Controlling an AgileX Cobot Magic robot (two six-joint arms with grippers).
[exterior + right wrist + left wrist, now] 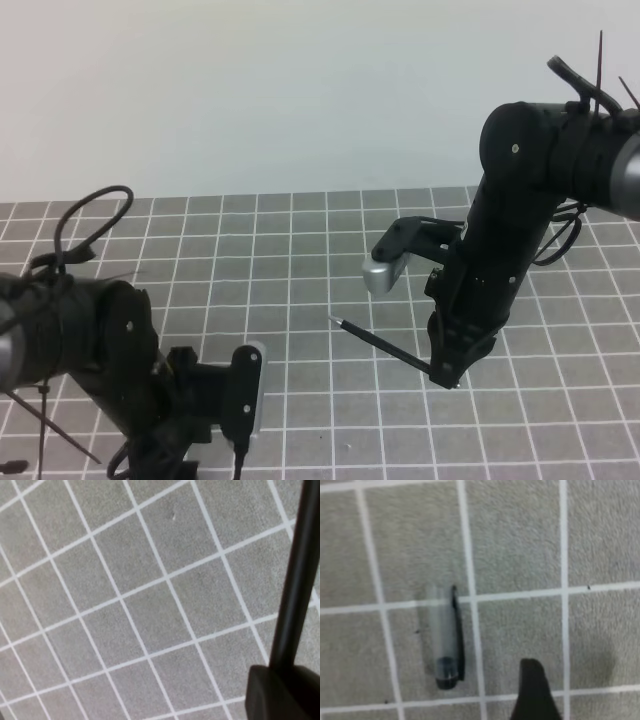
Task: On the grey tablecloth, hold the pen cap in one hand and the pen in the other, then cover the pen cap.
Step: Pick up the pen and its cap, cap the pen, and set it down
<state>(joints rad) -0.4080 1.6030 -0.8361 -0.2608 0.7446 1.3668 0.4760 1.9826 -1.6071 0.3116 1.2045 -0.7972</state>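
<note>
The grey tablecloth (pixel 300 260) with its white grid covers the table. My right gripper (pixel 447 375) is shut on the rear end of the pen (pixel 385 347). The thin black pen slants up to the left above the cloth, its silvery tip free. In the right wrist view the pen shaft (pixel 297 575) rises from a dark fingertip (pixel 280 692). The pen cap (pixel 445 640) lies flat on the cloth in the left wrist view, a pale tube with a black clip and a dark end. One left fingertip (pixel 535 690) stands to its right, apart from it. The other left finger is out of view.
The left arm (pixel 100 340) crouches low at the front left with its wrist camera (pixel 245 390) facing down. The right arm (pixel 520 220) reaches in from the right with its silver camera (pixel 385 272). A white wall (pixel 300 90) closes the back.
</note>
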